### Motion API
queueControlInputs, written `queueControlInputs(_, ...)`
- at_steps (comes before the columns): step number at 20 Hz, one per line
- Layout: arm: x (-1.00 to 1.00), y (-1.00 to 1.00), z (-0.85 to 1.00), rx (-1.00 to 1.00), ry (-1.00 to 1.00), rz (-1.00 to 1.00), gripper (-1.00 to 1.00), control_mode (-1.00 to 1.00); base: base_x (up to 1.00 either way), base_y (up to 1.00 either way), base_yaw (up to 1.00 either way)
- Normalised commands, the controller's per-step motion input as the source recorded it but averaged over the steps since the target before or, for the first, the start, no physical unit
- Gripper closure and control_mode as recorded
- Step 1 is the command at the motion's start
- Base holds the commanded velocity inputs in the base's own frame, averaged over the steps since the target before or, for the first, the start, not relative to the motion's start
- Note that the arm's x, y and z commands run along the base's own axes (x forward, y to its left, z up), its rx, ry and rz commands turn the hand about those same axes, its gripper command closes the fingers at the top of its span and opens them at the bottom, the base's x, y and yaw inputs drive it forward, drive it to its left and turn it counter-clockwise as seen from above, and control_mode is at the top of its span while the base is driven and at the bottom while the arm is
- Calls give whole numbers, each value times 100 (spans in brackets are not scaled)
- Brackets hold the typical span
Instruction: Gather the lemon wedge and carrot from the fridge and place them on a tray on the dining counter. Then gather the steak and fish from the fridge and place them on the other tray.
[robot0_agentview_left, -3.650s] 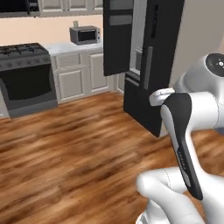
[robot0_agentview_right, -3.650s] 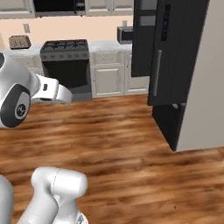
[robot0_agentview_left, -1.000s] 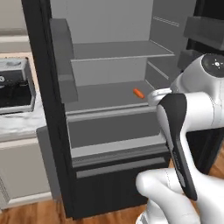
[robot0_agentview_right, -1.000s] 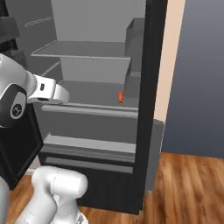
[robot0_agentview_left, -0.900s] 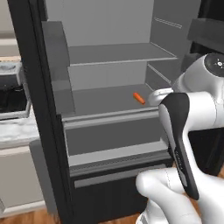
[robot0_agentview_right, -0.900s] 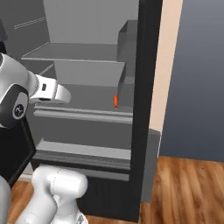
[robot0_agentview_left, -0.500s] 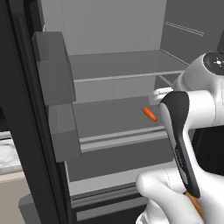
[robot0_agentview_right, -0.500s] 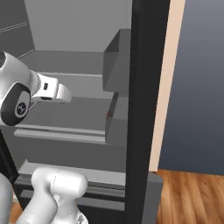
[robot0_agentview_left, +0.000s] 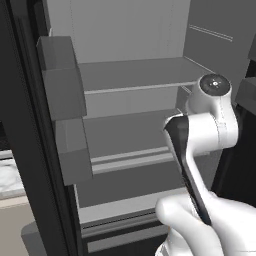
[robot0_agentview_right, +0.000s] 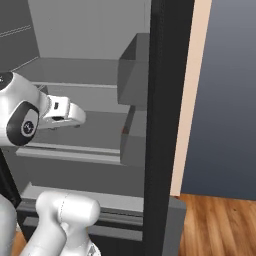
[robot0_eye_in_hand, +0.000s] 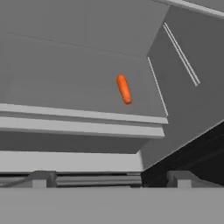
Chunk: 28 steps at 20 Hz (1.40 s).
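Carrot (robot0_eye_in_hand: 124, 89) on fridge (robot0_agentview_left: 130, 75) shelf, clear in hand view; gripper (robot0_eye_in_hand: 109, 178) jaws spread wide.

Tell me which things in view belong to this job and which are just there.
For the job:
- fridge, doors open
- carrot, lying on a fridge shelf
- tool, open, holding nothing

Just there:
- door bins on the fridge door
- wood floor
- blue-grey wall
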Motion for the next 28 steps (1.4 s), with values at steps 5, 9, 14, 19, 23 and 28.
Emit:
queueControlInputs(5, 96, -49, -86, -4, 12, 0, -100, -100, 0, 0, 0)
queueControlInputs(9, 100, -50, -54, 4, 10, 0, -100, -100, 0, 0, 0)
queueControlInputs(14, 100, -24, -35, 13, 0, 0, -100, -100, 0, 0, 0)
queueControlInputs(19, 100, -33, -52, 6, 6, 0, -100, -100, 0, 0, 0)
queueControlInputs(23, 97, -3, -59, 0, 11, 0, -100, -100, 0, 0, 0)
queueControlInputs(28, 83, -16, -30, 0, 3, 0, -100, -100, 0, 0, 0)
